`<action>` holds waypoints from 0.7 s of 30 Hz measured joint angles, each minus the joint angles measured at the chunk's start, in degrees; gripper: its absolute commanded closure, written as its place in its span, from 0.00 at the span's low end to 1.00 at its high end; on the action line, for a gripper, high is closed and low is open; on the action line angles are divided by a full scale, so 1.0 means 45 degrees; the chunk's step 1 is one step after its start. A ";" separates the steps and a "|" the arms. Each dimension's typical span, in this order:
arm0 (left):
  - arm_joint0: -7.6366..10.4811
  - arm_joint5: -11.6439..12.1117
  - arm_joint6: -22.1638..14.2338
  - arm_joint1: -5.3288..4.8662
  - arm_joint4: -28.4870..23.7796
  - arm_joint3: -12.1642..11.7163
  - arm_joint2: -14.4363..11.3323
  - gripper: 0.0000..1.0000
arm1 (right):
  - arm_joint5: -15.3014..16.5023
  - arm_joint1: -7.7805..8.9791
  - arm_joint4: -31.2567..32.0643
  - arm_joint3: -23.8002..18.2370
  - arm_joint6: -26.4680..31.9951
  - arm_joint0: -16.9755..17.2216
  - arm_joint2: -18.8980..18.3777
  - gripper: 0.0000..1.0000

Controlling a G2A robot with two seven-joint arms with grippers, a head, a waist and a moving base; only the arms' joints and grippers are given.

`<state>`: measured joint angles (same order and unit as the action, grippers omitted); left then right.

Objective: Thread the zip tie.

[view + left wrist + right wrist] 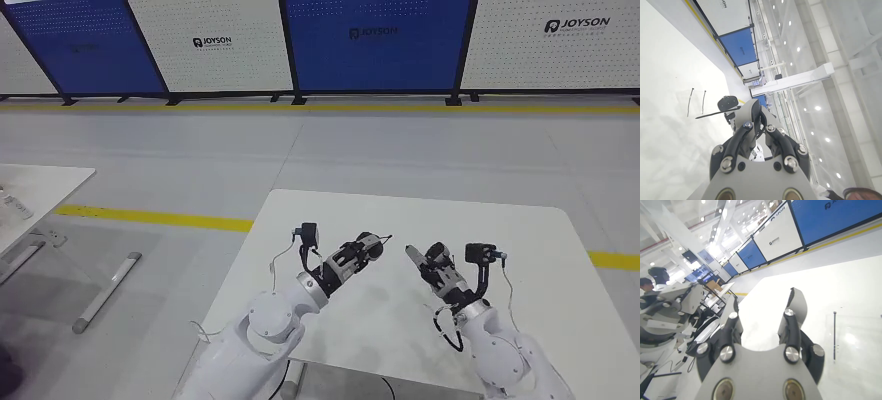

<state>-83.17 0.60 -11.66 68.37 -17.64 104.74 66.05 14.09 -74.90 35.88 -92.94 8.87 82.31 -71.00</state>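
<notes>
Gap between left gripper (374, 242) and right gripper (423, 252)

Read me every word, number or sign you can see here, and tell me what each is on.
White wall panels: a logo and one brand word each, which I leave unquoted.
Blue wall panels: a similar mark, too faint to read surely.
Zip ties and table: no print that I can see.

Printed logo with a wordmark on each white partition panel (212, 42) behind the desk (540, 250), fainter dark logos on the blue panels (373, 32) between them, smaller print unreadable
</notes>
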 measured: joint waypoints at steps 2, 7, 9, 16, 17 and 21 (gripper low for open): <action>-0.0074 -0.0022 0.0022 -0.0019 -0.0123 -0.0020 0.0200 1.00 | 0.0167 0.0034 -0.0359 -0.0165 -0.0310 0.0246 -0.0342 0.00; -0.0179 -0.0116 0.0401 -0.0037 -0.0318 -0.0247 0.0611 1.00 | 0.0241 0.0078 -0.1825 -0.0349 -0.1493 0.0828 -0.1424 0.00; -0.0166 -0.0222 0.0534 -0.0013 -0.0528 -0.0357 0.0611 1.00 | 0.0387 0.0087 -0.2466 -0.0419 -0.1844 0.1023 -0.1790 0.00; -0.0140 -0.0261 0.0470 0.0006 -0.0754 -0.0410 0.0574 1.00 | 0.0632 0.0106 -0.2809 -0.0452 -0.1689 0.1104 -0.1943 0.00; -0.0140 -0.0260 0.0470 0.0006 -0.0752 -0.0410 0.0574 1.00 | 0.0631 0.0106 -0.2809 -0.0452 -0.1690 0.1104 -0.1943 0.00; -0.0140 -0.0227 0.0528 0.0020 -0.0856 -0.0413 0.0564 1.00 | 0.0594 0.0099 -0.2843 -0.0437 -0.1728 0.1103 -0.1940 0.00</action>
<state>-83.80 -0.42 -9.29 68.46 -21.49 102.88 68.59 16.76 -74.45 23.09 -94.91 1.10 87.27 -79.73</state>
